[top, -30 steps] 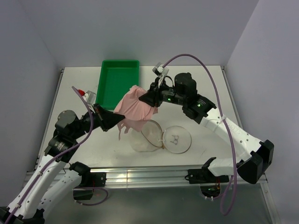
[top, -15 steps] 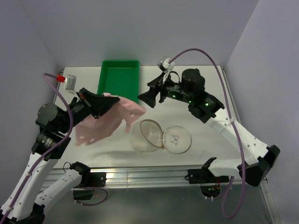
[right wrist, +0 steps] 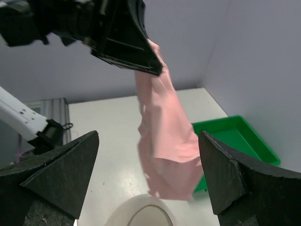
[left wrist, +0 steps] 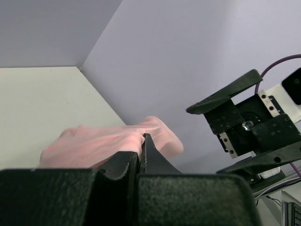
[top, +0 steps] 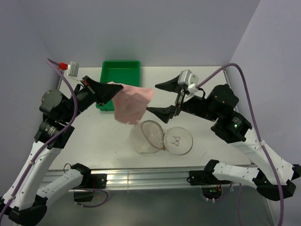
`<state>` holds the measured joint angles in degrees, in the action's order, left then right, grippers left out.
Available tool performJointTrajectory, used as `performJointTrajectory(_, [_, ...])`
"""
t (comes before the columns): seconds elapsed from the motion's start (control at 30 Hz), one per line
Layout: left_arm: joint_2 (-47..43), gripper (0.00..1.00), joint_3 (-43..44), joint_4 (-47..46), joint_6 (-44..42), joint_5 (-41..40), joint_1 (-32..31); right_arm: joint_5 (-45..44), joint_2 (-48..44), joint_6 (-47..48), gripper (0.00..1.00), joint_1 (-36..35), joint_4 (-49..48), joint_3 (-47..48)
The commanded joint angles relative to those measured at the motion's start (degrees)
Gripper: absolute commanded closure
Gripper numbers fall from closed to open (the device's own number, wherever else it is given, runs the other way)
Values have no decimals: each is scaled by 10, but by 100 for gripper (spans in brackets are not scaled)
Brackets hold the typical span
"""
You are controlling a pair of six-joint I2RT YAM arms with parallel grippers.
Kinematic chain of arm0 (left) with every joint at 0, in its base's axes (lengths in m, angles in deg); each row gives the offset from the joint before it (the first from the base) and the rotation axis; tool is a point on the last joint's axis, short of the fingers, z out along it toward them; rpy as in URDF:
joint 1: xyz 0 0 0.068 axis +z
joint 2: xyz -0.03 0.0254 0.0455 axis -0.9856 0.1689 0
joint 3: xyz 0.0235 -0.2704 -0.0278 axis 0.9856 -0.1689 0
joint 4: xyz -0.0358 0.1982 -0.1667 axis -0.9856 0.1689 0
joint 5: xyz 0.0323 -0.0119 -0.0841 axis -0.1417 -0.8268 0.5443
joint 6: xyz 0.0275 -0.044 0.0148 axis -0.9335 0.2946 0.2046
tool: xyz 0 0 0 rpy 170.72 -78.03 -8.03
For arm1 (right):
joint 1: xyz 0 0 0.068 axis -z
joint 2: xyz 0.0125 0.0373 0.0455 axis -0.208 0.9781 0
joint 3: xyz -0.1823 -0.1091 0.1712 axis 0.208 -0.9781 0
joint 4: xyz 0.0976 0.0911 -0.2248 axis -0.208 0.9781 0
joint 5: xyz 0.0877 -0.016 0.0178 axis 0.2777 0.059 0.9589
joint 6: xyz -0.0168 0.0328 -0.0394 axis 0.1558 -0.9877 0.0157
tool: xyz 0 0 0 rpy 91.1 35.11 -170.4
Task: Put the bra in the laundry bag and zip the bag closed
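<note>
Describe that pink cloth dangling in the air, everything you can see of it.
The bra is pale pink, soft fabric, hanging loosely like a limp sheet; cups and straps cannot be made out. It hangs in the air, pinched at its upper edge by the shut left end effector. The open right end effector stands beside it, apart. From above, its lower end dangles between the green tray and the opened laundry bag.

Pale pink bra (top: 131, 104) hanging limp in mid-air, top edge pinched in left pincer (top: 114, 89), left of centre. Round white mesh laundry bag (top: 160, 137) lying unzipped on counter (top: 94, 136), both halves spread open, just near and right of bra.
</note>
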<state>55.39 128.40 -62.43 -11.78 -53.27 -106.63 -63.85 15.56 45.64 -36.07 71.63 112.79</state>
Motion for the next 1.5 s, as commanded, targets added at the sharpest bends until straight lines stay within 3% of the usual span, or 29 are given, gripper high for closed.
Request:
performJointTrajectory(0.0, [-7, 100, 9, -28, 9, 6, -1, -59, 36, 45, 7, -9, 39, 36])
performJointTrajectory(0.17, [-8, 100, -5, -46, 19, 29, -2, -93, 67, 64, 6, -17, 44, 55])
performJointTrajectory(0.37, [0, 100, -24, -86, 37, 51, -2, -57, 99, 53, 6, -32, 53, 59])
performJointTrajectory(0.83, [-9, 100, -37, -78, 52, 124, -1, -39, 147, 73, 10, -38, 54, 94])
performJointTrajectory(0.93, [-12, 100, -46, -91, 62, 138, -2, -14, 153, 60, 19, -38, 42, 90])
performJointTrajectory(1.03, [-13, 100, -31, -66, 40, 133, -2, 8, 143, 42, 47, -38, 12, 69])
performJointTrajectory(1.07, [-13, 100, -29, -56, 36, 129, -1, 14, 139, 31, 70, -38, 0, 61])
performJointTrajectory(1.1, [-14, 100, -27, -56, 33, 126, -2, 22, 131, 25, 80, -37, -5, 58])
performJointTrajectory(1.17, [-17, 100, -24, -28, 19, 118, -2, 44, 119, 0, 97, -35, -24, 43])
performJointTrajectory(1.2, [-19, 100, -21, -20, 12, 114, -1, 51, 115, -6, 100, -35, -26, 42])
performJointTrajectory(1.23, [-22, 98, -13, -11, -10, 109, -2, 62, 114, -20, 100, -33, -27, 42])
performJointTrajectory(1.3, [-27, 84, 0, 34, -41, 87, -1, 77, 112, -34, 100, -23, -23, 50])
performJointTrajectory(1.33, [-36, 63, 12, 49, -71, 77, -1, 97, 112, -52, 100, -17, -19, 55])
performJointTrajectory(1.43, [-68, 31, 18, 90, -126, 45, -2, 156, 119, -93, 100, 8, 1, 83])
performJointTrajectory(1.47, [-78, 27, 15, 98, -137, 33, -1, 166, 116, -106, 100, 13, 2, 89])
